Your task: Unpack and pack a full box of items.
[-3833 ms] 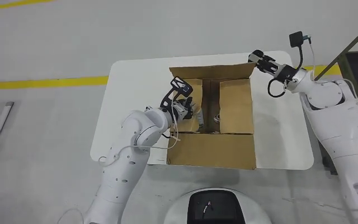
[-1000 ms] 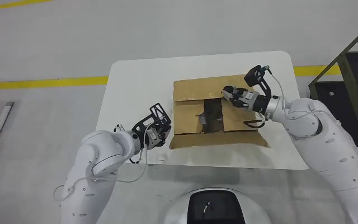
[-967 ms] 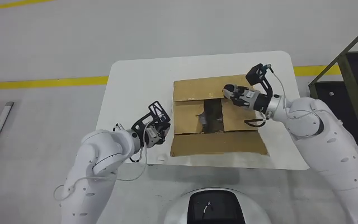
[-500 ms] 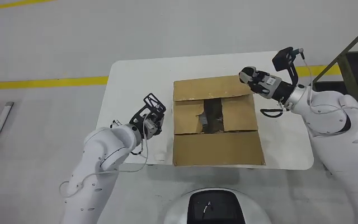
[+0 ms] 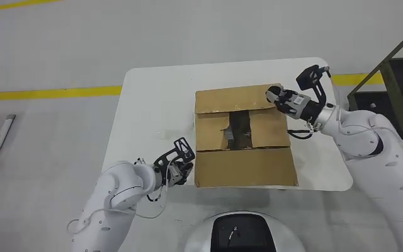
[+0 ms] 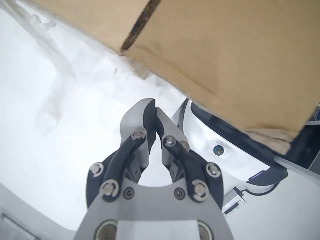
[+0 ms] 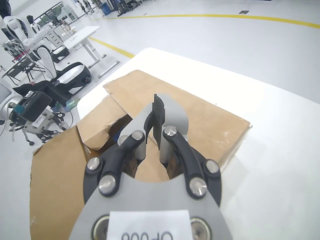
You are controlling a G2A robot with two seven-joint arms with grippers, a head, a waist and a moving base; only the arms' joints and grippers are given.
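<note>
Top view showed the right gripper (image 5: 272,94) over the box's (image 5: 245,165) far corner, the left gripper (image 5: 184,170) beside its near corner, both closed on nothing.

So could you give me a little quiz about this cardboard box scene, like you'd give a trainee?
1. True or false: the cardboard box on the table is sealed fully shut on top.
2. Where is the left gripper? A) inside the box B) beside the box's near corner, on the robot's left C) down on the floor
3. Fill in: the right gripper is at the box's far corner, holding ____.
Key: 1 false, a dark gap shows in the middle of the top. 2 B. 3 nothing.
</note>
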